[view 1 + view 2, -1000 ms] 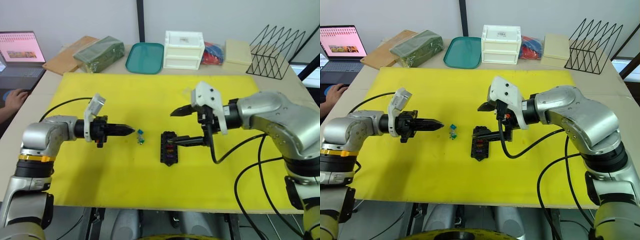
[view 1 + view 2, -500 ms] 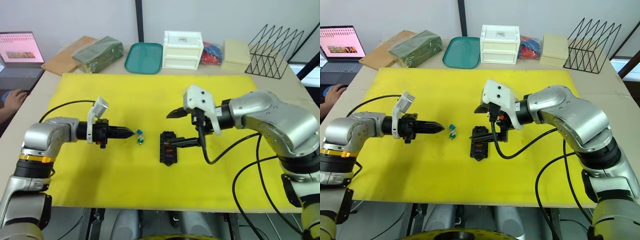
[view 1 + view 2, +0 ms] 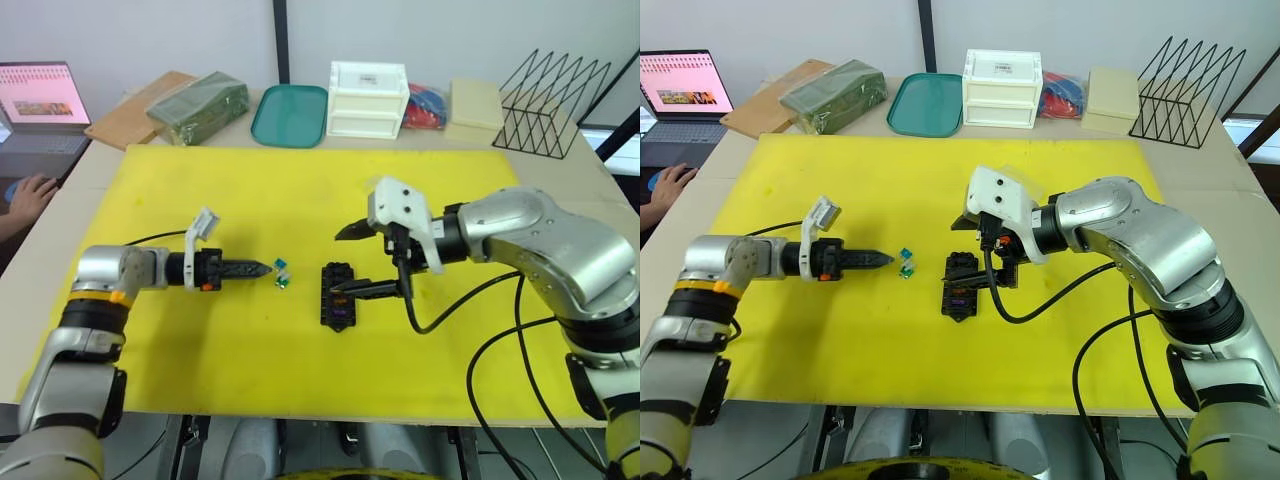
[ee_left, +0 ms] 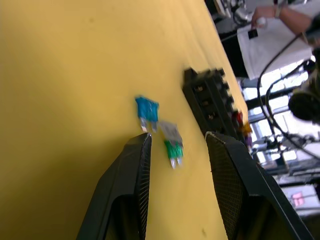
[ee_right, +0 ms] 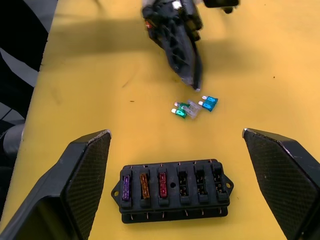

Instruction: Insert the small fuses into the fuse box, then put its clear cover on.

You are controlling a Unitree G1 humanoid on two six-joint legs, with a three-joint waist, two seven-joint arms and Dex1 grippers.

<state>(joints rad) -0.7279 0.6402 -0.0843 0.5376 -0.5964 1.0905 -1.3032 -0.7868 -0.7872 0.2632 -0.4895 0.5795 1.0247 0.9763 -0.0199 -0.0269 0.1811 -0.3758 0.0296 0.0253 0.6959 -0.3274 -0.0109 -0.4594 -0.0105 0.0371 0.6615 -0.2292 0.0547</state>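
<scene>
I see my left claw (image 4: pixel 175 145) open at three loose fuses (image 4: pixel 161 131) — my right claw (image 5: pixel 175 150) wide open over the fuse box (image 5: pixel 172 190).

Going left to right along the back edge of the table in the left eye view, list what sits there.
laptop → wooden board → green packet → teal tray → white drawer box → red and blue bundle → cream box → black wire rack
</scene>
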